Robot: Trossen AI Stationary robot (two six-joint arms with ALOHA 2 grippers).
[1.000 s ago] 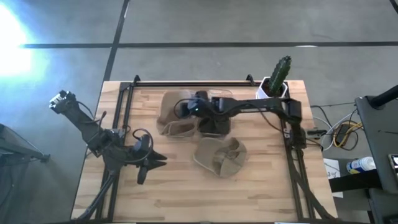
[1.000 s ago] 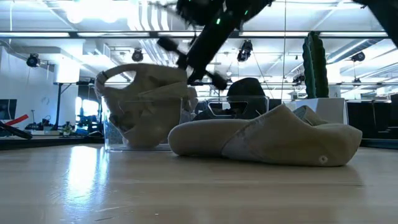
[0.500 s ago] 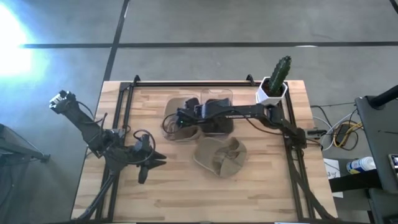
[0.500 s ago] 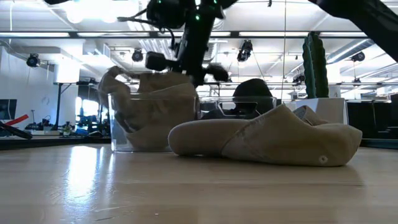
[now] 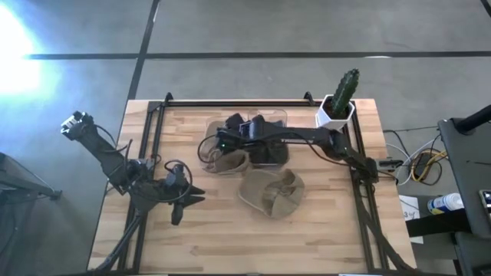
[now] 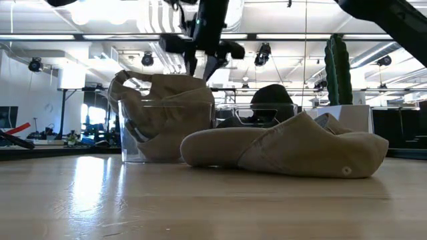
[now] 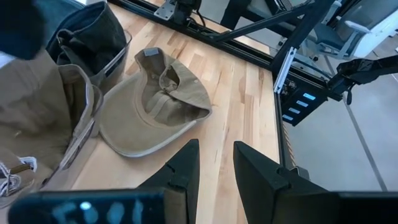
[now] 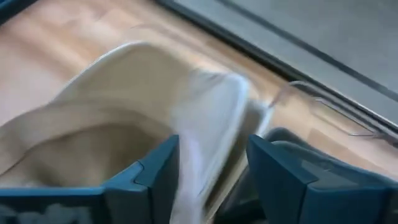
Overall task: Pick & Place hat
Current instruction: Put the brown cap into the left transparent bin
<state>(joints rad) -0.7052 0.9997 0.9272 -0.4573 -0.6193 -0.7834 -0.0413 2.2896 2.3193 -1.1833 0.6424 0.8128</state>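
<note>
A tan hat [image 5: 224, 159] sits bunched in a clear bin [image 6: 133, 150] at the table's far middle, its crown sticking up over the rim [image 6: 163, 90]. My right gripper [image 6: 201, 63] hangs open just above it; in the right wrist view its fingers [image 8: 155, 171] stand apart over the hat [image 8: 124, 118] without touching it. A second tan hat [image 5: 272, 192] lies on the wood near the table's middle. My left gripper [image 5: 182, 205] waits open at the table's left, with nothing between its fingers [image 7: 183, 168].
A second clear bin with a dark hat [image 5: 268, 149] stands right beside the first one. A cactus in a white pot [image 5: 343, 96] is at the far right corner. Black rails [image 5: 157, 138] run along the table's left, far and right sides. Bare wood lies toward the near edge.
The tan hat, already in the clear bin, has shifted with the bin slightly toward the table's right. My right gripper has then opened, let go and risen. The hat now rests lower, bunched inside the bin.
</note>
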